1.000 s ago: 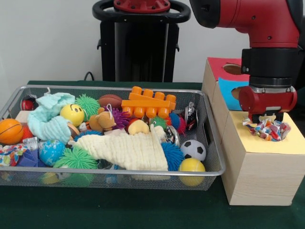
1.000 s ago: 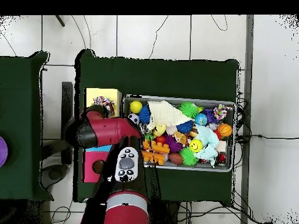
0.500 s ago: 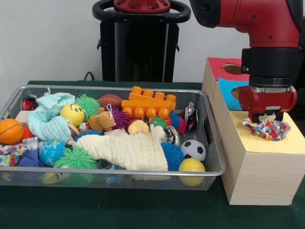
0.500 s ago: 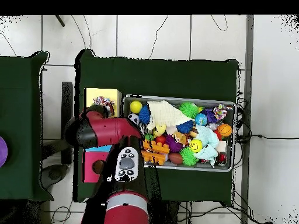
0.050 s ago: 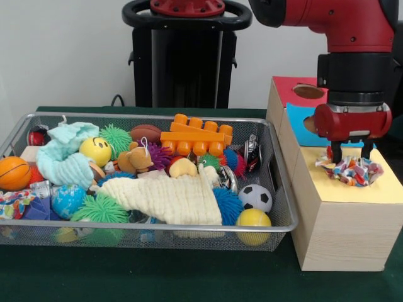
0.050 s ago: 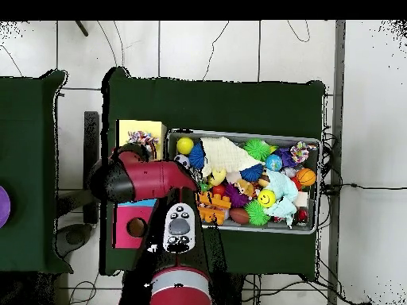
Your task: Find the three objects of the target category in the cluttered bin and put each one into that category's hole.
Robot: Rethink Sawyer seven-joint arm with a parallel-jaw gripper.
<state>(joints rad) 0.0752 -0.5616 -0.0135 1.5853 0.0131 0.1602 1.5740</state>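
claw is seen spread apart, empty. multicoloured rope toy is found just below, on the yellow box top, at the mesh bin's 3 o'clock.

the arm covers part of the wooden box from overhead, hiding the hand there. under the cream cloth the bin's lower toys are buried. the front view's left edge cuts the orange ball.

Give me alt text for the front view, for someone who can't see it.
A red robot arm's open tool hangs just above a multicoloured rope toy lying on the yellow top of a wooden box. Beside the box, a wire mesh bin is crammed with balls, spiky toys, cloths and orange building blocks.
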